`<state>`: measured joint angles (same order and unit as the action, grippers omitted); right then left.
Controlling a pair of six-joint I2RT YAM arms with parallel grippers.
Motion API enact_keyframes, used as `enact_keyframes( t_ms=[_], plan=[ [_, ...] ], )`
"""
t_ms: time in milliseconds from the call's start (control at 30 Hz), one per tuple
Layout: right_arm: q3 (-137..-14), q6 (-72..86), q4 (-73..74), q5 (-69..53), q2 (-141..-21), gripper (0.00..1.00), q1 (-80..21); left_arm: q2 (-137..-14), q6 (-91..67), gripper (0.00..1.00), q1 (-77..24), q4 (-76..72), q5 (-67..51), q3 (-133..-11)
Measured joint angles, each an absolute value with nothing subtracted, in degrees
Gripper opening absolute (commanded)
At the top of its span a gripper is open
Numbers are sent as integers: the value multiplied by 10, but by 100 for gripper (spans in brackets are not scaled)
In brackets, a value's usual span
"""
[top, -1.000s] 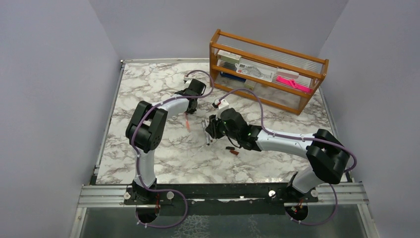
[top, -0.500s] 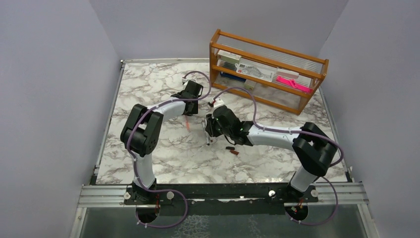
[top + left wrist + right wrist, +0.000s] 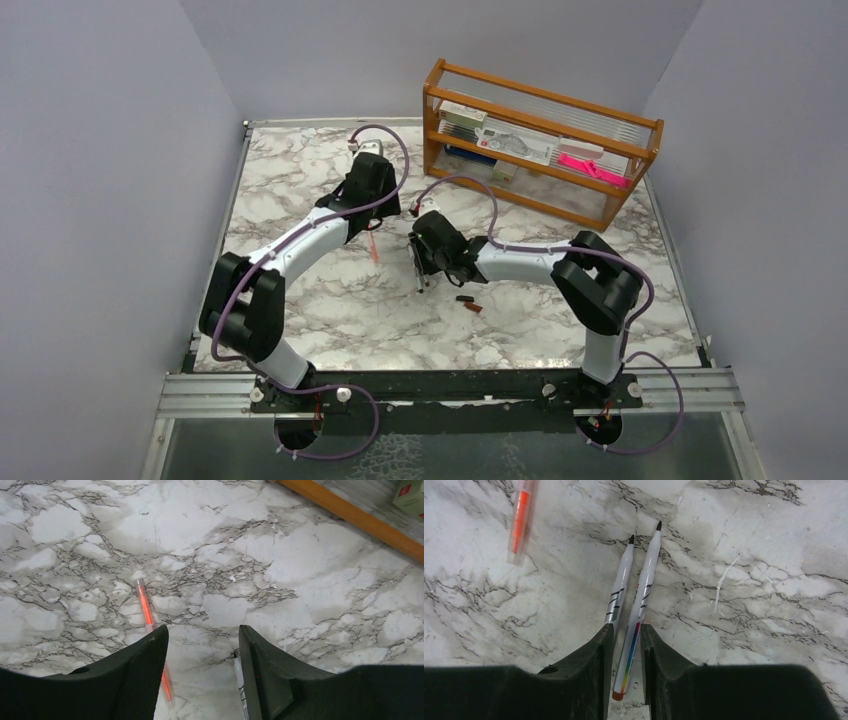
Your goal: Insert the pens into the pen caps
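Though barely started: 0 capped, w/ caps (image 3: 467, 302) loose on table (image 3: 300, 320). Left gripper (image 3: 202, 632) open nr orange pen (image 3: 144, 602); right gripper (image 3: 626, 629) around grey pen (image 3: 647, 575), grip unclear.

Seen from above, the left arm (image 3: 300, 240) rises from its base at 6 o'clock, folds its elbow out toward 8 o'clock, and sends a white forearm up toward 1 o'clock. The left gripper (image 3: 202, 640) points down with its two dark fingers (image 3: 145, 675) set wide apart.

The right arm (image 3: 520, 262) bends at a high elbow and stretches its forearm toward 9 o'clock. The right gripper (image 3: 626, 635) tilts low, its jaws only narrowly parted.
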<state>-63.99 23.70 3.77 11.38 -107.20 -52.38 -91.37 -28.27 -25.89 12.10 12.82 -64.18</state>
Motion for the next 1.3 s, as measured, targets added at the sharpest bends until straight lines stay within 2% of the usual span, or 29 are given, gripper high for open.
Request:
enact_keyframes(
  t_ms=[300, 367, 433, 467, 700, 800, 1033, 1300],
  plan=[
    [-646, 236, 52, 126, -1095, 26, -524, -872, -287, 56, -259, 120, 126, -598],
    [-647, 236, 52, 128, -1096, 18, -524, -872, -288, 56, -259, 120, 126, -593],
    [-648, 235, 53, 131, -1096, 2, -524, -872, -289, 56, -259, 120, 124, -592],
    [-648, 234, 54, 134, -1097, 1, -524, -870, -289, 56, -259, 121, 123, -591],
    [-639, 241, 60, 143, -1080, 1, -524, -818, -294, 55, -259, 81, 56, -551],
    [-588, 251, 43, 141, -1012, 1, -521, -786, -307, 47, -259, 32, -8, -515],
    [-469, 305, -80, 74, -785, 1, -491, -720, -395, 47, -260, -150, -181, -411],
    [-446, 345, -154, -5, -738, 1, -469, -718, -450, 46, -280, -247, -274, -411]
  ],
)
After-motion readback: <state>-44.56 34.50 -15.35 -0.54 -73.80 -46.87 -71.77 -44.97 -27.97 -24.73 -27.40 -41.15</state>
